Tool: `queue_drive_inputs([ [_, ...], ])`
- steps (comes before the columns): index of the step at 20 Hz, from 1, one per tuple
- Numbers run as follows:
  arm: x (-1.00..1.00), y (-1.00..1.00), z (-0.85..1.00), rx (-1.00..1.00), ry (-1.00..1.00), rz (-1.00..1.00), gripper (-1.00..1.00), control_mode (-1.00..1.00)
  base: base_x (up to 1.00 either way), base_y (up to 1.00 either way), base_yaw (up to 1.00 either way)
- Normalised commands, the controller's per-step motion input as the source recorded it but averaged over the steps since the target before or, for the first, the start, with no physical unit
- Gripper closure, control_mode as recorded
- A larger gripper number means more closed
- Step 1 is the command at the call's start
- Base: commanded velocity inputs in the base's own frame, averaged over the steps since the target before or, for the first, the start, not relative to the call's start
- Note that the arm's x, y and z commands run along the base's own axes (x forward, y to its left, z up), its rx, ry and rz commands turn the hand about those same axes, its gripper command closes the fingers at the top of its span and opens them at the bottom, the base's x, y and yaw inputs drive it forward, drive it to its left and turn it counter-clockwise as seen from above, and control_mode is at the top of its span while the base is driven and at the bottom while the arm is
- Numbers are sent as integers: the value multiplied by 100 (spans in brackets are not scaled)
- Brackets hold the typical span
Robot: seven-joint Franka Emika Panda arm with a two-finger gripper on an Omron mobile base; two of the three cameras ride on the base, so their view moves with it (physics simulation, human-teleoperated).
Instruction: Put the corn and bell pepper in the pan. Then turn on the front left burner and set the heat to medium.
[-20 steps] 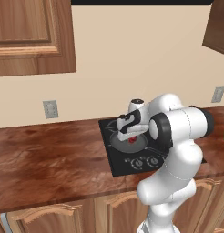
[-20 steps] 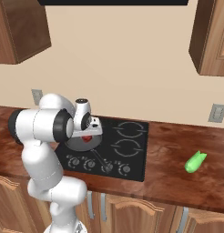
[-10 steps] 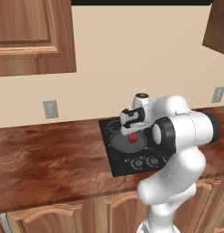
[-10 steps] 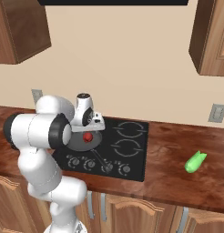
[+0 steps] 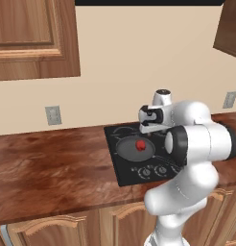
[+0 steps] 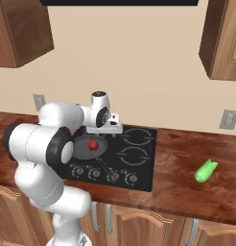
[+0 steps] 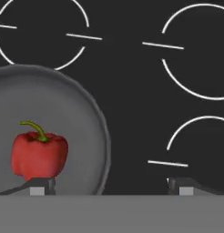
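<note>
Fingers are seen spread apart and empty above the cooktop, beside the pan. One half of the loading is judged done: the bell pepper lies alone inside the pan. The corn is left on the bench toward its right end, well apart, and must be fetched next.

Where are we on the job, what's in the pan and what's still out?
Done: the bell pepper lies in the pan on the stove's front left burner. In hand: nothing; the gripper is open and empty above the cooktop, beside the pan. Left: the corn still lies on the counter to the right of the stove, and after it the burner knob.
</note>
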Motion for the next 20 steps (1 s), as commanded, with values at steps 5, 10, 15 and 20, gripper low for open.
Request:
queue_drive_inputs([
  [5, -1, -100, 0, 0, 6, -35, -100, -100, 0, 0, 0],
  [10, -16, -99, 0, 0, 6, -33, -100, -100, 0, 0, 0],
  [15, -31, -86, 4, 0, 0, -25, -100, -100, 0, 0, 0],
  [20, -59, -81, 2, 0, -1, -5, -100, -100, 0, 0, 0],
])
